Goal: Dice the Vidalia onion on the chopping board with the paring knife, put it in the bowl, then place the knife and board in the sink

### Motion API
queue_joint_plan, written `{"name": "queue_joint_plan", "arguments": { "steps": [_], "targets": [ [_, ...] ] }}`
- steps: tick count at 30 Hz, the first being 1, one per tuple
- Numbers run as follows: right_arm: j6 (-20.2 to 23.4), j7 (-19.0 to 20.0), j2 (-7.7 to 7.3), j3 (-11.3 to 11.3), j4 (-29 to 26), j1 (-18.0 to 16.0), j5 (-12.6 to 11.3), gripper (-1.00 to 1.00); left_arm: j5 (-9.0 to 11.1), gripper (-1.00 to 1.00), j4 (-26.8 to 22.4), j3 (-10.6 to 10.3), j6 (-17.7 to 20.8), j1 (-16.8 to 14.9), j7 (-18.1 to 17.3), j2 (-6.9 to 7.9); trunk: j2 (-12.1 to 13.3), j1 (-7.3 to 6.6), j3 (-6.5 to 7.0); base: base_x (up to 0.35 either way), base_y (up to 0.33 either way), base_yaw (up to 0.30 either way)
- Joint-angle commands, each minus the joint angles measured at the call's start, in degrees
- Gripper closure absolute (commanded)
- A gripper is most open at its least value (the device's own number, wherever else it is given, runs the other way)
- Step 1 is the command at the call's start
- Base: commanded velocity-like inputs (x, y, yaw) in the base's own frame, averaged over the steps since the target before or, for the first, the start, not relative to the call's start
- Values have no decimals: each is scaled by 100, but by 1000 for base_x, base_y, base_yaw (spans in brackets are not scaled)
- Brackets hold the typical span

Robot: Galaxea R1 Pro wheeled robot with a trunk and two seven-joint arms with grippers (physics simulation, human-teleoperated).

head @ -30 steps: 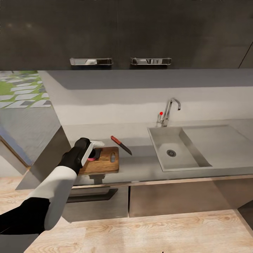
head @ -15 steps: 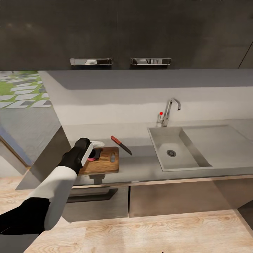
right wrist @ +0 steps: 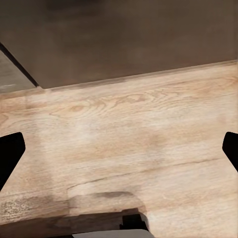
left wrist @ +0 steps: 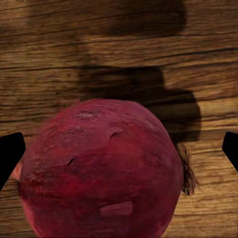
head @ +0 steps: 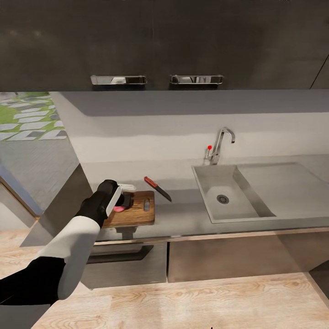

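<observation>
Pink-red Vidalia onion (left wrist: 101, 171) is sitting on the chopping board (head: 132, 214) between the left gripper's (head: 124, 196) spread, non-touching fingers; placing step finishing, next fetching the paring knife (head: 157, 188) beside the board.

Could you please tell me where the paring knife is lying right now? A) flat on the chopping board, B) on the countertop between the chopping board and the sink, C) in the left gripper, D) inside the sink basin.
B: the knife lies on the countertop, just past the board's far right corner, well short of the sink.
</observation>
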Motion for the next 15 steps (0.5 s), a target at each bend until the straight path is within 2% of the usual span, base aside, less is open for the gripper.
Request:
{"name": "queue_joint_plan", "arguments": {
  "steps": [1, 9, 15],
  "targets": [
    [-17, -18, 2, -36, 4, -4, 37, -100, 15, -100, -4, -13, 23, -4, 28, 1, -11, 3, -11, 0, 0, 0],
    [-17, -18, 2, -36, 4, -4, 37, -100, 9, -100, -124, -10, 34, -4, 28, 1, -11, 3, -11, 0, 0, 0],
    [-17, -16, 2, -36, 4, -4, 37, -100, 9, -100, -923, 2, 68, -4, 34, 9, -11, 3, -11, 0, 0, 0]
  ]
}}
